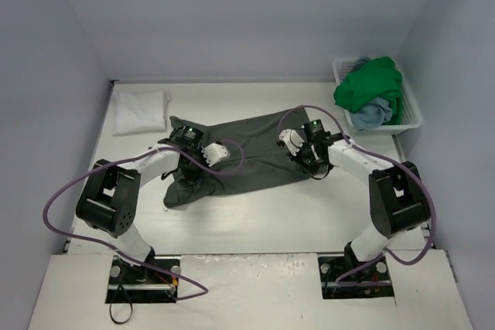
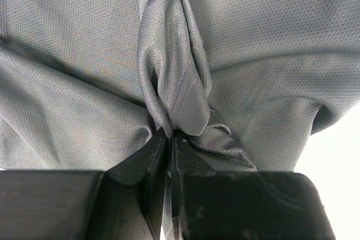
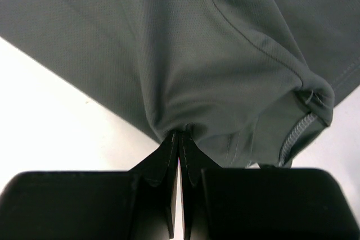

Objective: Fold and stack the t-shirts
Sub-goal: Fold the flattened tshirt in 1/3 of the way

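The dark olive-grey t-shirt point(image 1: 251, 152) lies spread and rumpled mid-table. My left gripper point(image 1: 198, 165) is shut on a bunched fold of it near its left end; the left wrist view shows the fold point(image 2: 177, 82) pinched between the fingertips point(image 2: 169, 134). My right gripper point(image 1: 304, 162) is shut on the shirt's right edge; the right wrist view shows the cloth point(image 3: 185, 43) pinched at the tips point(image 3: 179, 134), with a hemmed sleeve point(image 3: 309, 111) beside it. A folded white t-shirt point(image 1: 141, 110) lies at the back left. The bright green t-shirt point(image 1: 370, 86) and light blue t-shirt point(image 1: 370, 115) lie in the basket.
The white slatted basket point(image 1: 412, 110) stands at the back right against the wall. Grey walls close in the table on the left, back and right. Purple cables loop from both arms over the shirt and the table.
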`<state>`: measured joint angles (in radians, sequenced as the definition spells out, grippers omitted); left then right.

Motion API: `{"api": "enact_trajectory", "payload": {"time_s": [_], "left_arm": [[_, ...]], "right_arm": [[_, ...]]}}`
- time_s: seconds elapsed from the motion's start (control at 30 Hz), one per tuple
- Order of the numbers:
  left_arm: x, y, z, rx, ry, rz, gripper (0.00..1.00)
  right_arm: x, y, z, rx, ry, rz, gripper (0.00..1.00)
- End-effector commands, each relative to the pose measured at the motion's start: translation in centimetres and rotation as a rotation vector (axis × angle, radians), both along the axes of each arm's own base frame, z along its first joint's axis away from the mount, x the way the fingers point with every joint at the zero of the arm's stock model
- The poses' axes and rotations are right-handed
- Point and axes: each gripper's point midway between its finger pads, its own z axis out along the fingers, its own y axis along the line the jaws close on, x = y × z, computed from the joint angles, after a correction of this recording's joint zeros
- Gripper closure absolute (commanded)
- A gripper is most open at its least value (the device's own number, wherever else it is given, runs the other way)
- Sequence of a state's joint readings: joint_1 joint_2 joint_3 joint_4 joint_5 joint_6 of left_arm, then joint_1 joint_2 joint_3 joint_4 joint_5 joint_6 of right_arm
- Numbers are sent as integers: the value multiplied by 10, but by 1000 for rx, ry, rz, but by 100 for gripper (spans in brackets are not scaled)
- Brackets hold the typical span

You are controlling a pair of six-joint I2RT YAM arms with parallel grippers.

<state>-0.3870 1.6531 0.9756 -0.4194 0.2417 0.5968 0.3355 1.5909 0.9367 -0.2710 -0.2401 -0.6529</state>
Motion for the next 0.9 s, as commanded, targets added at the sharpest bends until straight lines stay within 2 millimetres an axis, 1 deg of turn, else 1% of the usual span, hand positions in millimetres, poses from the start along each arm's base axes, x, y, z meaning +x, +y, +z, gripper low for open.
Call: {"api": "enact_trajectory", "payload": {"time_s": [0.0,0.13,0.2,0.23,0.3,0.33,0.4,0.43,0.57,0.63,0.67,0.7,0.77,0.8,0.83,0.87], "left_arm": [[-8,-3,5,-16,17,-26,98],[-20,-3,2,-22,60,-60,98],[-26,-2,2,-20,76,-81,98],[-33,-1,1,-21,97,-103,98],[-43,-1,1,-23,134,-135,97],[-56,3,-1,-11,185,-160,97],[-65,3,0,-16,231,-185,97],[-76,6,-1,-4,277,-212,97],[-94,14,-6,25,353,-247,96],[-101,18,-7,38,380,-268,95],[-103,18,-7,37,391,-274,94],[-106,17,-8,35,407,-283,93],[-106,17,-7,39,419,-289,93],[-102,17,-5,42,404,-272,93],[-91,12,-4,30,351,-260,91],[-83,10,4,17,294,-249,87]], "right_arm": [[24,14,10,40,-52,0,100],[19,13,-2,9,-22,-3,100],[12,15,-2,-2,-15,16,100],[7,14,-2,-6,-7,22,100],[1,13,4,-16,-5,31,100],[-6,12,4,-24,14,38,100],[-11,11,11,-24,11,52,99],[-17,11,12,-31,23,62,99],[-34,10,23,-41,8,88,99],[-44,6,21,-73,10,96,99],[-48,7,25,-74,-7,111,99],[-55,4,21,-89,1,115,99],[-57,3,24,-94,-18,125,99],[-54,2,27,-97,-36,121,99],[-49,4,33,-82,-62,114,99],[-44,6,39,-69,-81,109,97]]}}
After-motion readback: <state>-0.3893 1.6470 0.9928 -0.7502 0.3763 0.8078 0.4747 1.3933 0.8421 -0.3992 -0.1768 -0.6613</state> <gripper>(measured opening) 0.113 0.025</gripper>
